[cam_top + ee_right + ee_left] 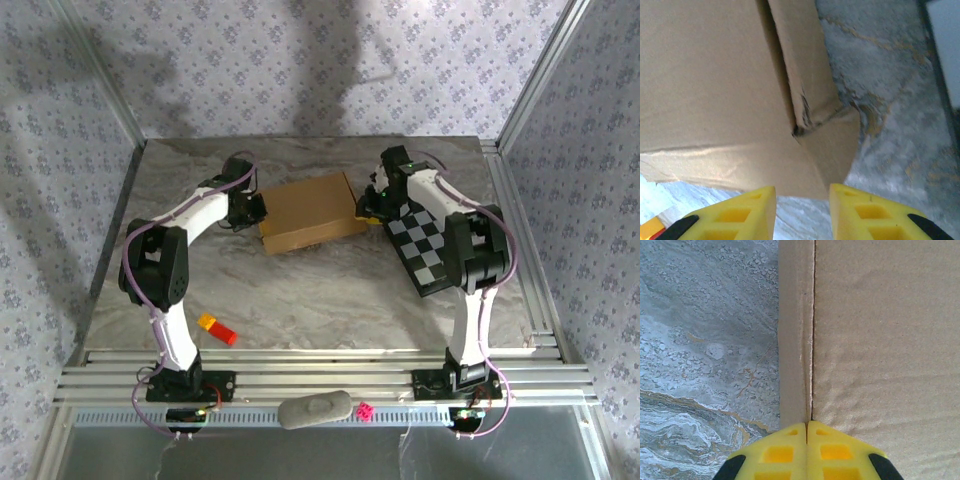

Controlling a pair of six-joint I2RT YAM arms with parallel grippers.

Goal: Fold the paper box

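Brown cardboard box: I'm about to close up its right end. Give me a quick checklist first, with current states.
1. Left fingers shut: ok, pressed together at the seam along the plain brown cardboard box.
2. Right fingers apart: ok, the box's corner sits just ahead of their gap.
3. Right-end side flap flush: not ok, it gapes away from the box, its corner crumpled.
4. Black-and-white checkered board clear of the box: cannot tell, it lies close beside the right end.
5. Small orange-and-red block out of the way: ok, lying well apart from the box.
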